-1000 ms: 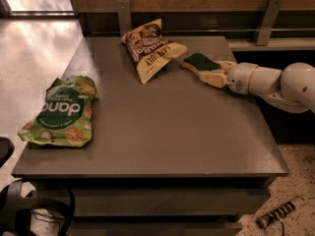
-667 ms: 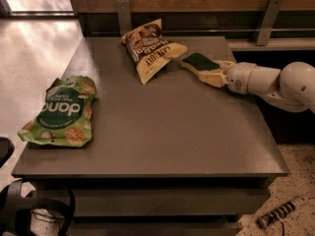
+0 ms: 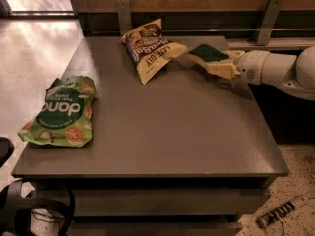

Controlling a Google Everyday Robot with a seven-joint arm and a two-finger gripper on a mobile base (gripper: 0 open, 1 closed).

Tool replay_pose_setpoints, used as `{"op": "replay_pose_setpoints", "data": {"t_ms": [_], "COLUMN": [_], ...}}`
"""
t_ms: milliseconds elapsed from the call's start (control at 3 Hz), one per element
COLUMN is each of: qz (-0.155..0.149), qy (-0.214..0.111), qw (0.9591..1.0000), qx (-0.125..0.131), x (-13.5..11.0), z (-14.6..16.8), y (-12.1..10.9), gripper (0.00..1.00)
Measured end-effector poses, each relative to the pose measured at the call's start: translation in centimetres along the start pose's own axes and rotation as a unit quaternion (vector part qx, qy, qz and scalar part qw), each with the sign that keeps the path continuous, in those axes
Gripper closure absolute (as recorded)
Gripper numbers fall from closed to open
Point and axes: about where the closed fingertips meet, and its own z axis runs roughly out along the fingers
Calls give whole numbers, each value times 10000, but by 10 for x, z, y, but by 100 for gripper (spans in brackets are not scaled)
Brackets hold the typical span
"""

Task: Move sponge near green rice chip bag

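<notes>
The sponge (image 3: 208, 52), dark green on top, is at the back right of the grey table (image 3: 172, 132), just right of a brown and yellow chip bag. My gripper (image 3: 216, 63) reaches in from the right on a white arm (image 3: 280, 73). It is shut on the sponge and holds it slightly above the tabletop, with a shadow beneath. The green rice chip bag (image 3: 61, 112) lies flat near the table's left edge, far from the sponge and the gripper.
The brown and yellow chip bag (image 3: 150, 48) lies at the back middle, between the sponge and the green bag. A wooden wall with metal brackets (image 3: 266, 18) runs behind the table. A black object (image 3: 34, 210) sits on the floor at the lower left.
The gripper and the sponge have risen a little and shifted slightly to the right, off the tabletop. Both bags have not moved.
</notes>
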Motion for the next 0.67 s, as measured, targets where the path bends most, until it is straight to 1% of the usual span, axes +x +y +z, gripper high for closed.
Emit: {"op": "replay_pose_setpoints", "data": {"t_ms": [333, 667], "qz": [-194, -360], "qy": [48, 62], "qw": [9996, 9984], "qx": [-190, -441], "x": [-24, -41], "z": [-31, -56], "y": [26, 69], "gripper": [100, 100]}}
